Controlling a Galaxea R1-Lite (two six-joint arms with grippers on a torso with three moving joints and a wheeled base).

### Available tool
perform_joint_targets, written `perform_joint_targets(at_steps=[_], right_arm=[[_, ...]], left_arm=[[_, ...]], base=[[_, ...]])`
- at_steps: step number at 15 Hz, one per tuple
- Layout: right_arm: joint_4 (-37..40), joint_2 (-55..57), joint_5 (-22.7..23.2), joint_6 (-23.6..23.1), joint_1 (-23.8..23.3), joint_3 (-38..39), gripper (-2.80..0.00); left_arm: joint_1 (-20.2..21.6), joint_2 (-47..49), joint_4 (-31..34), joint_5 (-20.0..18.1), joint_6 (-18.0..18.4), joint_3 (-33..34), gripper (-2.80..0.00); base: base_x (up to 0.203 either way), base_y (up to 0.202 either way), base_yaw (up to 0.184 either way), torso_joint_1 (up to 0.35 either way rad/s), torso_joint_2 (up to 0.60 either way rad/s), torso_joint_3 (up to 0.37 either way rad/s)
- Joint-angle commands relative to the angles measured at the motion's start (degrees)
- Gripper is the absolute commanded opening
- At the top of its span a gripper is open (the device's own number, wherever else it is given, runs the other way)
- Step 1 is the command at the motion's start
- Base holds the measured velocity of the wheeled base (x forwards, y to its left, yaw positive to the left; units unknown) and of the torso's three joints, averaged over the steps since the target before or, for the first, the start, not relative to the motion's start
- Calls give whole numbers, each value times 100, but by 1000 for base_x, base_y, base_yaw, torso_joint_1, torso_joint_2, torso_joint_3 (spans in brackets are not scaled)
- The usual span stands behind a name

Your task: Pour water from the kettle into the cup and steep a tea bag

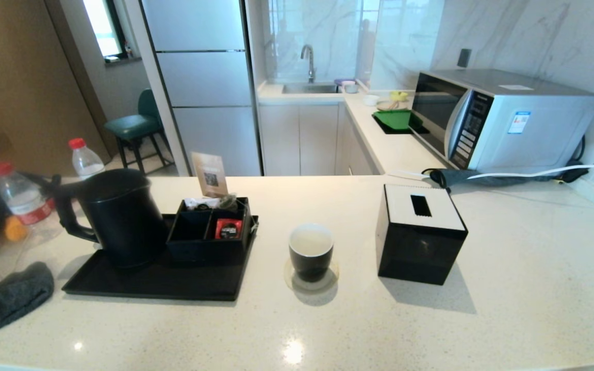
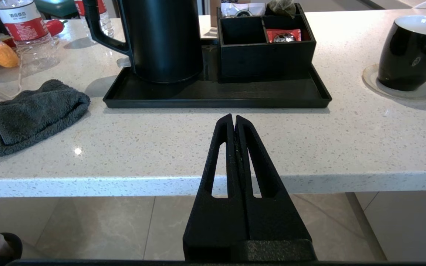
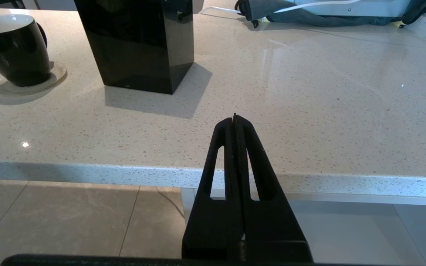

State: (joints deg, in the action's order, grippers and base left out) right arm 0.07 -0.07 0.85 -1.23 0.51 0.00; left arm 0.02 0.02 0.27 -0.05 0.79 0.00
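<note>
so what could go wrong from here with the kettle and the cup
The kettle stands tight against the compartment box on the tray, so lifting it could knock the box. The cup is small and sits on a loose coaster, so the pour could overshoot or shift it. Both pincers, left and right, are shut and off the counter.

The kettle (image 1: 116,216) stands on the tray's (image 1: 147,286) left part, the compartment box (image 1: 209,232) beside it on the right; right of the tray sits the cup (image 1: 311,252) on a coaster (image 1: 311,281), then the tissue box (image 1: 419,232)
</note>
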Motion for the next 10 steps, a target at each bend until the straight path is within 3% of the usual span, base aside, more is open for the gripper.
perform_joint_targets(at_steps=[1, 10], right_arm=[[1, 7, 3, 0, 2, 0, -280], [1, 7, 3, 0, 2, -4, -280]], left_arm=[[6, -2, 0, 5, 0, 0, -280], [6, -2, 8, 5, 0, 0, -280]], base=[[0, 0, 0, 0, 0, 0], [0, 0, 0, 0, 0, 0]])
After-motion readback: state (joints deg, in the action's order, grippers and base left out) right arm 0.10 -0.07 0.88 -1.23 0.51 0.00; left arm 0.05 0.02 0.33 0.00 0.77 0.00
